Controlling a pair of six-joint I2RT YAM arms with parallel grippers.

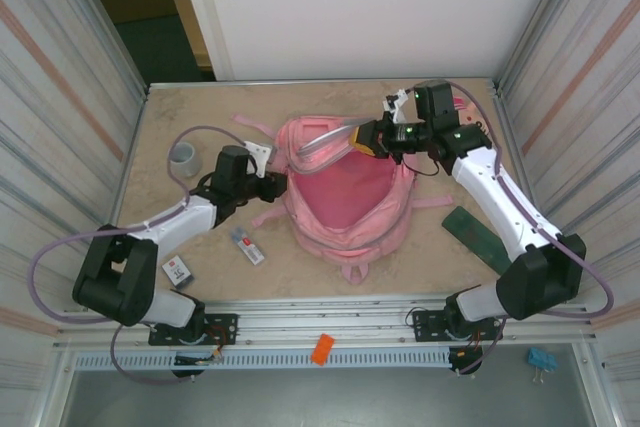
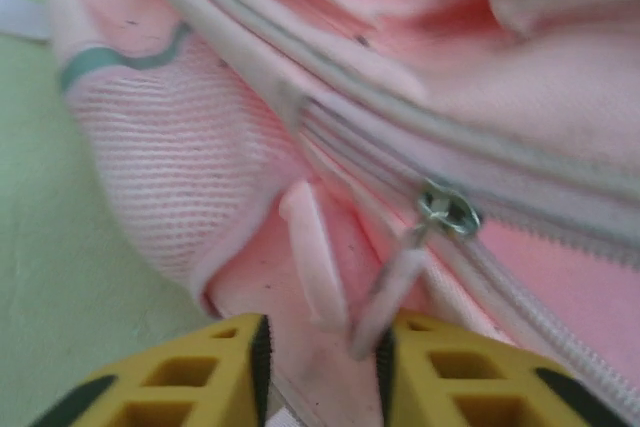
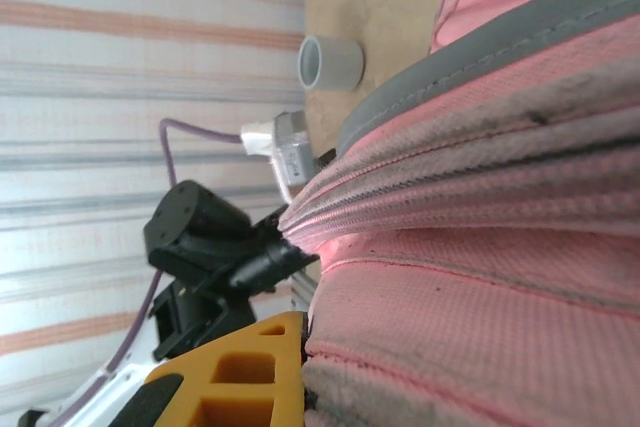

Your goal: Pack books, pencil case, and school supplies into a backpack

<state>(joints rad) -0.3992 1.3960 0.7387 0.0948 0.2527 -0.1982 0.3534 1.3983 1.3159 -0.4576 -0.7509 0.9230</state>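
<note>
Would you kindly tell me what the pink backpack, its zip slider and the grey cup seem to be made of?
The backpack looks like soft woven pink fabric, with a visible mesh weave on its side panel. Its zip slider seems metal, judging by a dull silvery glint. The grey cup looks like smooth matte plastic, though the finish leaves that open.

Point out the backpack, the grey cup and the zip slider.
backpack (image 1: 350,235): top external view, on its lower front fabric wall.
grey cup (image 1: 184,158): top external view, on its open top.
zip slider (image 2: 448,213): left wrist view, on the metal slider body.
</note>
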